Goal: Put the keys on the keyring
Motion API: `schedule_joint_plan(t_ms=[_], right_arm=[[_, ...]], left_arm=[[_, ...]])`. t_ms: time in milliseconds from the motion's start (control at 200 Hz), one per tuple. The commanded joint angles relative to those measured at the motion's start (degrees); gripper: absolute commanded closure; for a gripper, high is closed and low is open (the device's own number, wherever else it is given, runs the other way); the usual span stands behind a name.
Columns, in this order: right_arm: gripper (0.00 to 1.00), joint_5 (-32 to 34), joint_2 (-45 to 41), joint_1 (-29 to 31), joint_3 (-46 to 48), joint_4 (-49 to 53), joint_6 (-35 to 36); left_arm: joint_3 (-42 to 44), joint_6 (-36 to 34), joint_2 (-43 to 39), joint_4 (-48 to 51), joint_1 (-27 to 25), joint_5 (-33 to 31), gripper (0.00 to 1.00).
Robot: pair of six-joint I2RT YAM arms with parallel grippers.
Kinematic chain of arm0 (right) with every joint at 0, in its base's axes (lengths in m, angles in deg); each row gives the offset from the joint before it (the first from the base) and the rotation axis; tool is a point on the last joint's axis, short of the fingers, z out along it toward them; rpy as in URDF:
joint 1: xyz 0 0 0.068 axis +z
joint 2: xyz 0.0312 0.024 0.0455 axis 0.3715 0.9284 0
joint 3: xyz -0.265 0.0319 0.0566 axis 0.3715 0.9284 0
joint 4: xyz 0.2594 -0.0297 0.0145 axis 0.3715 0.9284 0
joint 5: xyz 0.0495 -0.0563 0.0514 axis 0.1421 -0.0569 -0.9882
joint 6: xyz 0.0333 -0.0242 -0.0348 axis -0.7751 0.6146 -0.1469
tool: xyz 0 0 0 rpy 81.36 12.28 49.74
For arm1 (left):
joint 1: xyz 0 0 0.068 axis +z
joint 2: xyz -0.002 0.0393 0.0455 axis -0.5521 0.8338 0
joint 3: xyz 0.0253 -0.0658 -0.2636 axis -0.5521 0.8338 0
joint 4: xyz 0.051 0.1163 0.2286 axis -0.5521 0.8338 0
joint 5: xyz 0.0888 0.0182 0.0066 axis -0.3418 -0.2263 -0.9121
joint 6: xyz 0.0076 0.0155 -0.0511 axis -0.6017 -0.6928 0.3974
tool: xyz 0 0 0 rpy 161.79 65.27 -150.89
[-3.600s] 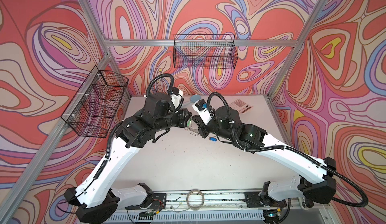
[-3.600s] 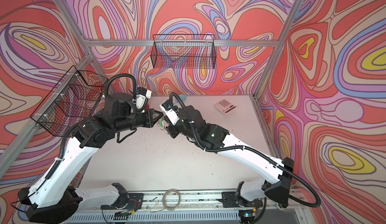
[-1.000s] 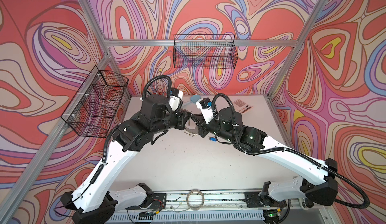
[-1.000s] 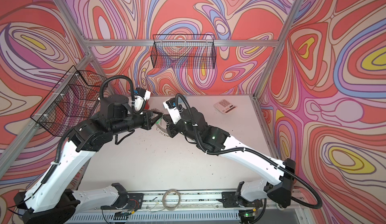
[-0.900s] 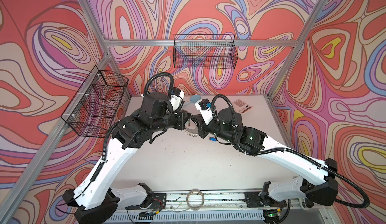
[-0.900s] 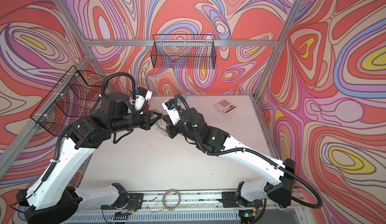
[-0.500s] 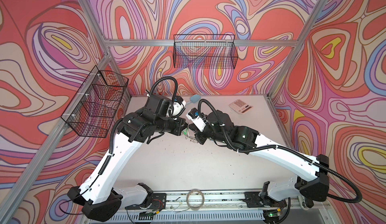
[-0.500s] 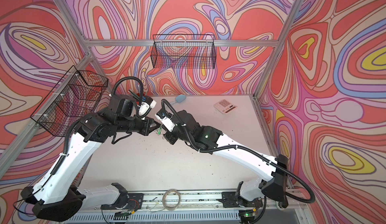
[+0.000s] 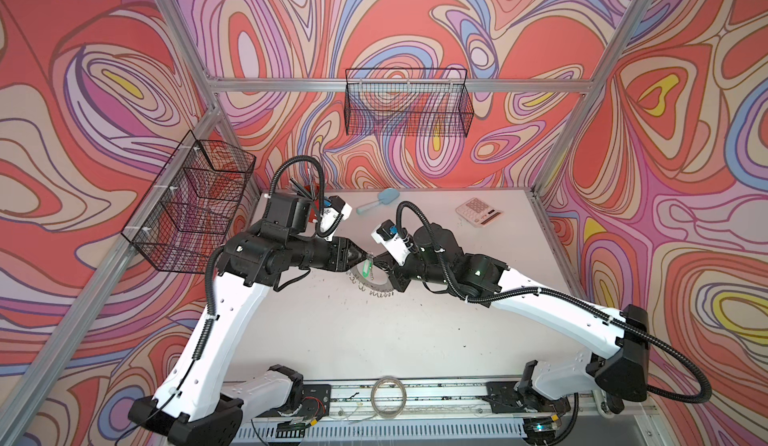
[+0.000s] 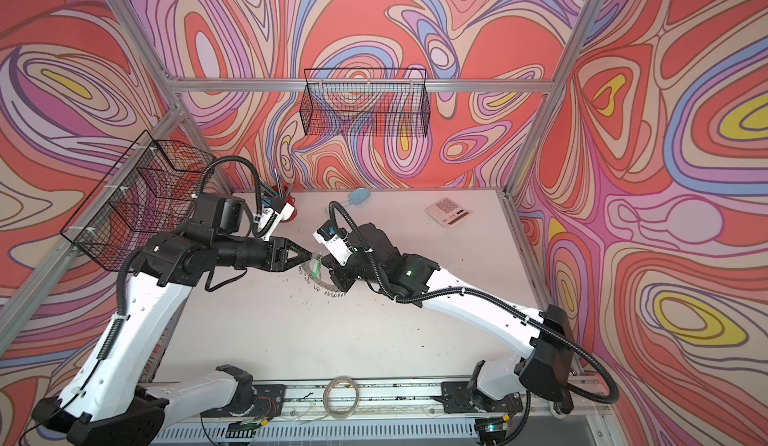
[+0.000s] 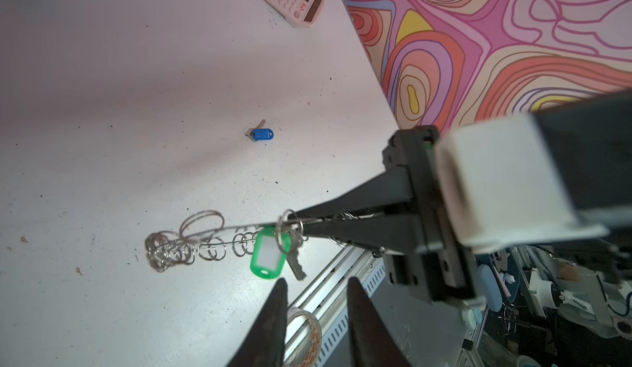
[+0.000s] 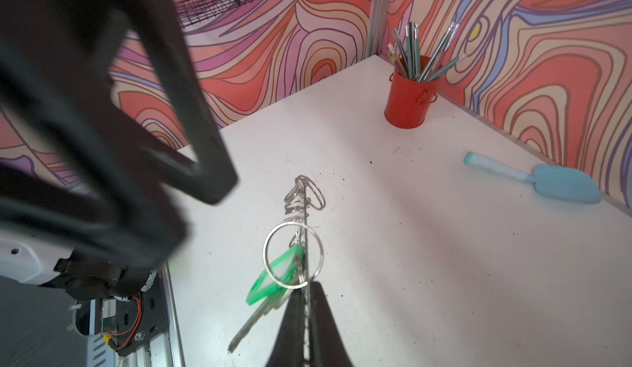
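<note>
Nearest me, on the front rail, lies a thin hoop (image 9: 372, 397), clear of the work. Over mid-table the two tools nearly meet. The left gripper (image 11: 316, 281) has its jaws partly apart with nothing between them, just beside the green-tag key (image 11: 268, 257). That key hangs from a split ring on the keyring (image 9: 360, 284). The right gripper (image 12: 305, 285) has closed tight on the keyring's rim and holds it on edge above the table. I cannot tell whether the split ring is fully threaded on.

Beyond them the blue-tag key (image 11: 262, 134) lies flat on the table, well apart from the keyring. I judge it the half left to do.

The risks as I see them: the left fingers stand close enough to knock the dangling key, and a thin pinch on the rim could let the disc twist or slip. The blue key is flat and small, so a grab could skate it away.

Farther back sit a calculator (image 9: 478, 212), a blue scoop (image 12: 547, 180) and a red pen cup (image 12: 407, 98).
</note>
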State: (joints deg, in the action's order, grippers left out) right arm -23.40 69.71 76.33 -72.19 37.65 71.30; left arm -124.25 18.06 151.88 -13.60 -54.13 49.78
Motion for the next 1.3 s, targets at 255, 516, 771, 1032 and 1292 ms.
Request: schedule_joint_plan(t_ms=[255,516,771,1032,1292], right_arm=[[1.0,-2.46,-1.31,-0.15,0.95,-10.05,-14.7],[1.0,3.0,-0.41,-0.14,2.06,-11.92,-15.93],[1.0,3.38,0.58,-0.13,1.98,-12.68,-15.32],[1.0,2.06,1.08,-0.13,1.26,-12.04,-14.45],[1.0,1.81,0.49,-0.03,1.75,-12.67,-14.43]], left_arm=[[19.94,17.43,-15.65,-23.75,0.08,-10.39,0.59],[27.14,25.67,-17.93,-34.41,-0.9,-11.29,0.65],[28.22,27.87,-15.49,-38.18,-1.83,-10.37,0.65],[30.2,29.8,-14.29,-42.67,-4.04,-11.48,0.63],[30.24,29.54,-12.89,-43.3,-5.97,-12.61,0.64]])
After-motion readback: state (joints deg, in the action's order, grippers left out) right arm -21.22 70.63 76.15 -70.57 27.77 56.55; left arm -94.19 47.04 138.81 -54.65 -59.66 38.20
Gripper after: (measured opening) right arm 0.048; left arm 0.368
